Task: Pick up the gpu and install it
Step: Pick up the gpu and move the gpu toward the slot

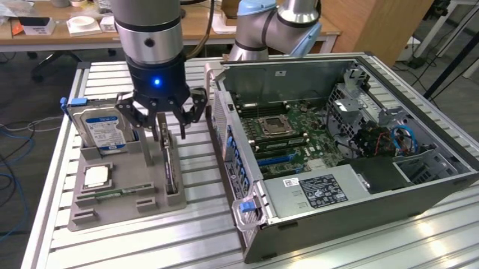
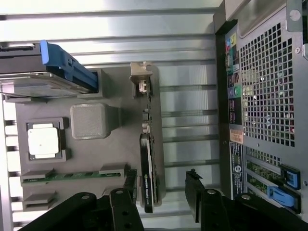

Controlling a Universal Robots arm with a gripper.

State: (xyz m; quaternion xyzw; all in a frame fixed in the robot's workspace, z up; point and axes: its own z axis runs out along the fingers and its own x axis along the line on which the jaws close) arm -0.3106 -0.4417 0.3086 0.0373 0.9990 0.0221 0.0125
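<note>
A slatted metal surface (image 1: 150, 241) carries everything. On the exterior view's right lies an open computer case (image 1: 292, 78), its green main board facing up; the wrist view shows its perforated rear panel (image 2: 269, 86). The robot arm (image 1: 150, 33) reaches down over the exterior view's left, where a grey holder tray (image 1: 112, 210) sits just beside the case. At the tray's far end a blue-labelled hard drive (image 1: 105, 129) stands on edge.

The graphics card (image 1: 170, 168) also stands on edge, in a slot along the tray's side nearest the case, not yet lifted. The end effector (image 1: 170, 128) hangs right above it with its fingers (image 2: 192, 192) spread. From the wrist view the card (image 2: 147, 173) lies between them, closer to one finger than the other; whether it touches that finger, I cannot tell.

A square processor chip (image 1: 96, 176) lies flat in the tray, and a narrow green memory stick (image 1: 112, 194) stands on edge in it.
</note>
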